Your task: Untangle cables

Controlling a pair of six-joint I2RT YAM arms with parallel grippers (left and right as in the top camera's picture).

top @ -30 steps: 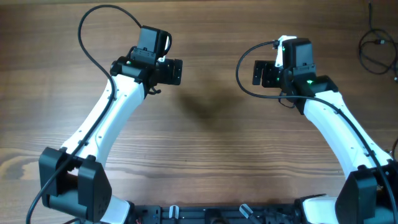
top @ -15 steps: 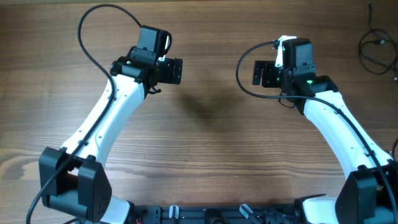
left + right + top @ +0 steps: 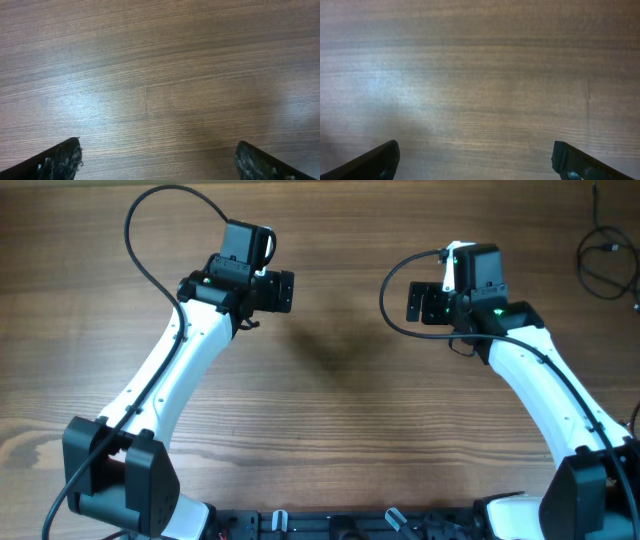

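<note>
Cables, thin black cords in loose loops (image 3: pixel 611 247), lie at the far right corner of the brown wooden counter (image 3: pixel 330 430), well apart from both tools. Left tool (image 3: pixel 283 292) and right tool (image 3: pixel 415 300) hang released, empty; the nearer right one should probably pinch a single strand, not the bundle.

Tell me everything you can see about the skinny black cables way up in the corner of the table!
The cables are very thin black cords lying in loose, overlapping loops on the wooden table, at its far right corner in the overhead view. One strand runs toward the top edge; the picture's right edge cuts off part of them. Plug ends are too small to make out. Only the table touches them.
</note>
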